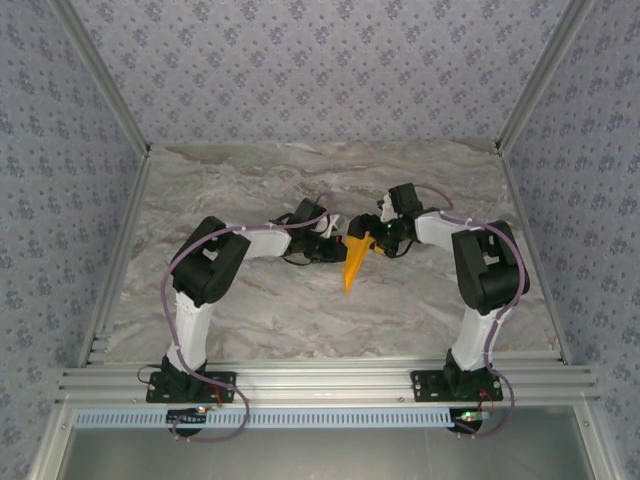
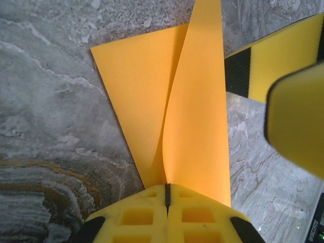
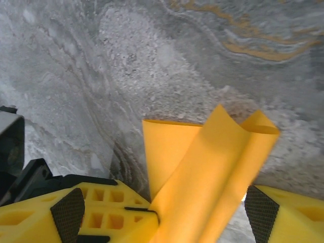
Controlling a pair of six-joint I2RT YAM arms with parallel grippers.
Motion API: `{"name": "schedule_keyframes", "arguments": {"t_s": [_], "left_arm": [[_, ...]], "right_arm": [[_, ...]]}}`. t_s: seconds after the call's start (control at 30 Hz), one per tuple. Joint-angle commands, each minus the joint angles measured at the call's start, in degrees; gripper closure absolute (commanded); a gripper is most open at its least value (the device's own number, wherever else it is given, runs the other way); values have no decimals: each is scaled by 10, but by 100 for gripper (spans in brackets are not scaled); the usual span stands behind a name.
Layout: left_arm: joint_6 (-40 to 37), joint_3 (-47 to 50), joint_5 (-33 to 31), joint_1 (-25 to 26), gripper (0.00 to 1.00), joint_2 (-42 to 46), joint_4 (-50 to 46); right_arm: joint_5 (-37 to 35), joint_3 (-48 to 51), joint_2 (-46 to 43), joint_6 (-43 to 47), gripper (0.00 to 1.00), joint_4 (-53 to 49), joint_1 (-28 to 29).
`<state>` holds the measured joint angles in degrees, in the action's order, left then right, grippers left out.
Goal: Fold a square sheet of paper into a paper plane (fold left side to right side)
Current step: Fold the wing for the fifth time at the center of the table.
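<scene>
L gripper is clamped tight. On its wrist cam the two yellow fingers meet at bottom centre w/ just a thin dark slit between them. The paper comes up out of that slit, so I read it as pinched there.

R gripper stands wide apart. On its own cam one black pad sits lower left and the other lower right, and the paper rises through the gap btwn them. Can't tell whether either pad touches the sheet.

Paper: orange-yellow, partly folded.
- L wrist cam: a flat triangular part lies on the marble table at upper centre of frame. A second layer is lifted and curls up over it toward the top edge.
- R wrist cam: the raised layer is bent into a soft trough, centre-right.
- Top cam: a slim pointed wedge at mid-frame, tip aimed toward the bottom. Its wide end is up btwn the two grippers, which nearly meet there.

Both arms reach inward from the lower corners.
</scene>
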<state>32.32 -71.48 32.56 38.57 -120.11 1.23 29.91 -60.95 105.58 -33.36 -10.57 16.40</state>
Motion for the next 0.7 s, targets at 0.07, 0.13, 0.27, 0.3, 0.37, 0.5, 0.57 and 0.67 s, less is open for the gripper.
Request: {"name": "schedule_keyframes", "arguments": {"t_s": [0.07,0.13,0.27,0.3,0.37,0.5,0.57,0.67], "left_arm": [[-21,-7,-21,-3,100,-23,-26],[-21,-8,-22,-3,100,-23,-28],[-21,-9,-23,-3,100,-22,-29],[-21,-9,-23,-3,100,-23,-30],[-22,-9,-23,-3,100,-22,-30],[-23,-10,-24,-3,100,-22,-33],[-23,-12,-25,-3,100,-22,-34],[-24,-13,-26,-3,100,-22,-36]], "right_arm": [[-27,13,-34,11,24,-23,-3],[-18,10,-31,8,38,-21,-1],[-6,6,-19,4,61,-14,4],[-2,6,-16,3,68,-12,5],[2,4,-10,2,78,-8,8],[4,-1,3,4,82,-8,15],[3,-4,9,7,83,-11,19],[-5,-5,16,12,83,-19,21]]}}
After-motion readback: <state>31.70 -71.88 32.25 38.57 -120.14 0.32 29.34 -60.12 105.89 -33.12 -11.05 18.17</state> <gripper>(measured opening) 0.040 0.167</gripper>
